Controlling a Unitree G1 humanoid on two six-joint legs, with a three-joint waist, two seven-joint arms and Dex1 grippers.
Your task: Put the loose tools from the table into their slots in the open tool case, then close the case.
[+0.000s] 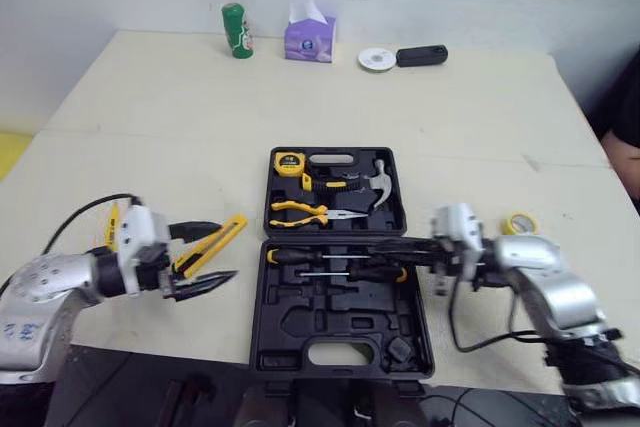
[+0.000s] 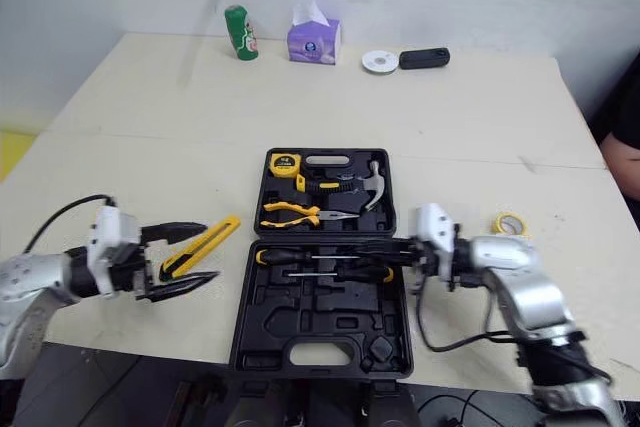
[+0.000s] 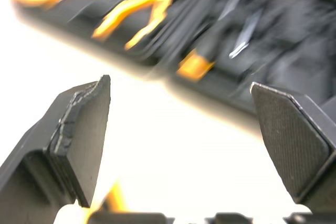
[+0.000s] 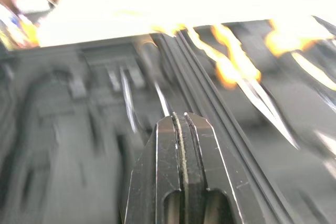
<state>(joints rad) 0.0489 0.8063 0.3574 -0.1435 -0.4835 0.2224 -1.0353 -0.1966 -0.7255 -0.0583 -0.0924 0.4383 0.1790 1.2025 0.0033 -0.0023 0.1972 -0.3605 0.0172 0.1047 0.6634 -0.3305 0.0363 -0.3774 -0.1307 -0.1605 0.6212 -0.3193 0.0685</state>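
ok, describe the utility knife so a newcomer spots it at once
Find the open black tool case mid-table. On the tabletop just left of it, by the open fingers of the left gripper, lies the utility knife. It is a straight yellow-and-black bar, the long tool just outside the case.

Black tool case (image 1: 340, 332) lies open, flat on the tabletop (image 1: 160, 127) — pliers (image 1: 300, 212), hammer (image 1: 378, 185) and screwdrivers (image 1: 330, 258) slotted; a yellow utility knife (image 1: 220, 237) lies loose, diagonal, just left.
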